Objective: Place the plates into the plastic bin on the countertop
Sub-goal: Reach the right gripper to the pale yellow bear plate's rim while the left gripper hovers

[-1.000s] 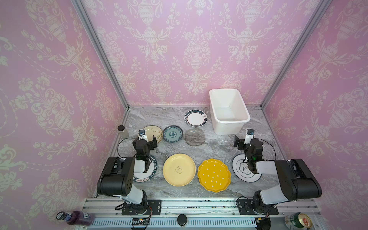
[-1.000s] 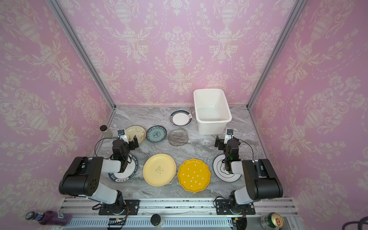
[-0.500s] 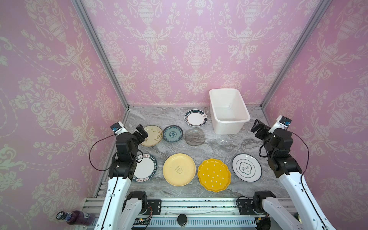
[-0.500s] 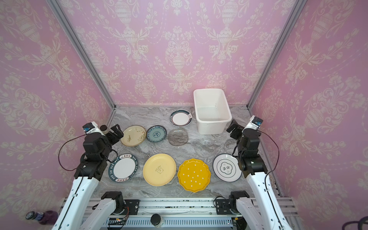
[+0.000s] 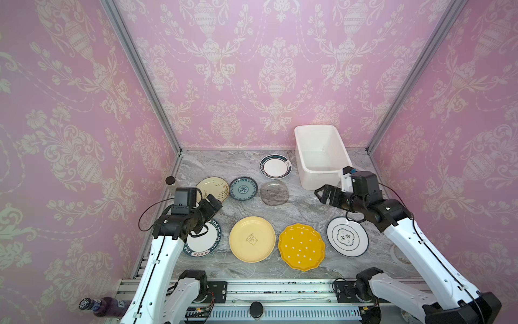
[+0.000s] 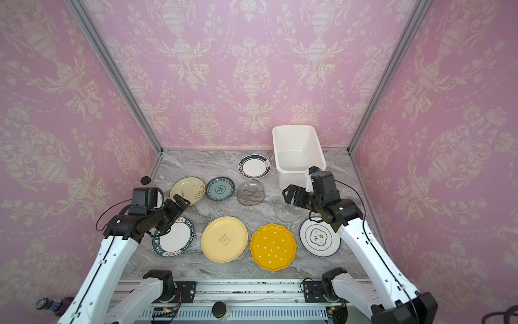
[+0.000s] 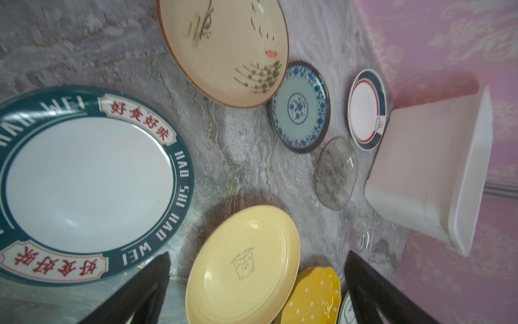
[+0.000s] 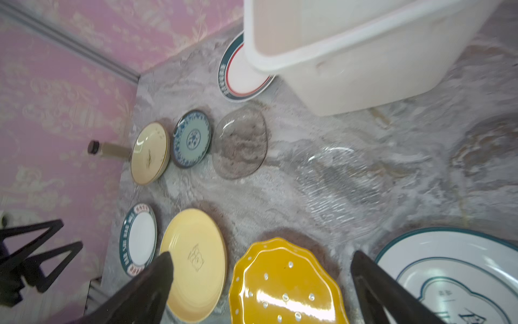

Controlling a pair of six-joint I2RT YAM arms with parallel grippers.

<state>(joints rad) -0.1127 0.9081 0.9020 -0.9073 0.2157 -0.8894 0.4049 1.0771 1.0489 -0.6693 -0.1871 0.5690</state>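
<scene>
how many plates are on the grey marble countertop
9. Farthest back: dark-rimmed white plate. Middle row: cream, teal floral, smoky glass. Front row: lettered-rim white, pale yellow, dotted orange, teal-lined white. Faint clear glass one between rows. None seems hidden.

countertop (image 5: 224,165) | on it: nine plates (image 5: 252,239) lying flat | plastic bin (image 5: 319,179) upright, back right

In a top view, the left arm (image 5: 160,261) is held up from its base and bent forward at the elbow. The left gripper (image 5: 215,202) is pointed toward the middle, jaws spread wide and empty. The right arm (image 5: 417,246) is posed alike. The right gripper (image 5: 321,194) is turned inward, jaws wide apart, nothing held.
</scene>
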